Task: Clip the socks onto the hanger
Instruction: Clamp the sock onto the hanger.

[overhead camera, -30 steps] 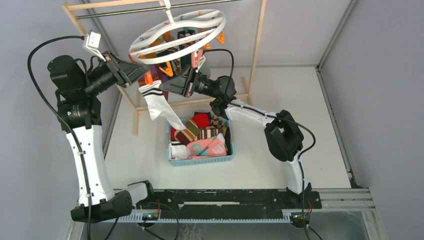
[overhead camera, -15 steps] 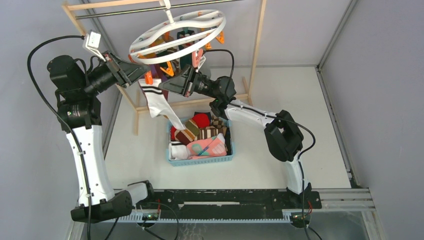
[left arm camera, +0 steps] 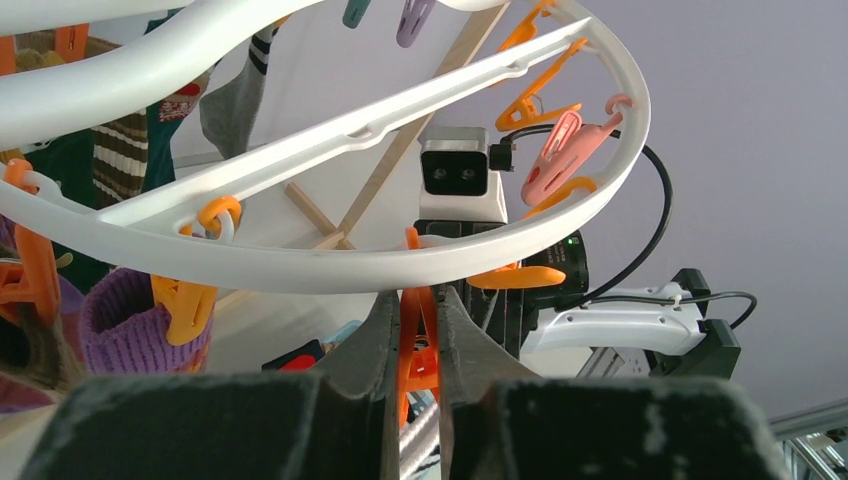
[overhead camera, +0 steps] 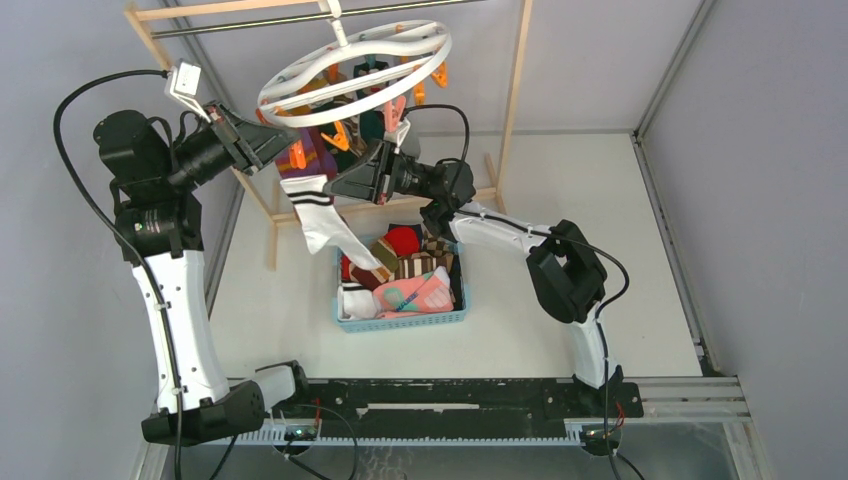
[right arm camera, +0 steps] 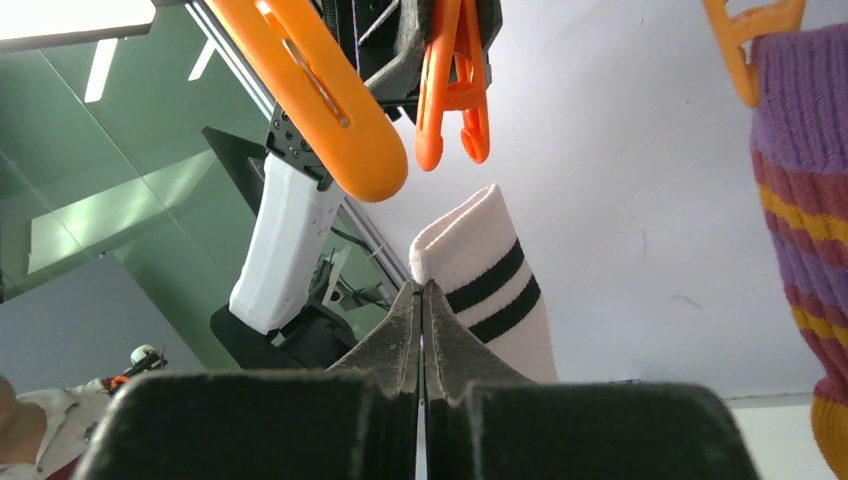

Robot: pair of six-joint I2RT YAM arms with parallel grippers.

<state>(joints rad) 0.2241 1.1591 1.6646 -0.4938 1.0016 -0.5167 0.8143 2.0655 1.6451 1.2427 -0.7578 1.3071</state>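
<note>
**Grey walls, a white table, one sock held up under a clip**

Grey walls close in a white table (overhead camera: pixel 560 330). Toward 12 o'clock on it stands a light wooden rack (overhead camera: pixel 515 100). From the rack's rail the round white hanger (overhead camera: pixel 355 70) hangs tilted, with orange and pink clips dangling off the ring. Some socks hang under it, among them a purple striped sock (right arm camera: pixel 800 200) at the 3 o'clock edge of the right wrist view.

The left jaws reach in from 9 o'clock, just under the ring's rim. They are pinched narrow around an orange clip (left arm camera: pixel 415 345), which stands upright between them.

The right jaws come from 3 o'clock and are fully closed, nipping the cuff edge of a white sock (overhead camera: pixel 320 215) with two black bands. The cuff sits just below that orange clip, apart from it. The rest of the sock droops toward 5 o'clock, with its toe end over the pile in the blue basket (overhead camera: pixel 400 322).

That basket sits mid-table, at 6 o'clock from the hanger. It is packed with more socks (overhead camera: pixel 405 275): red, brown striped, pink spotted and white.
</note>
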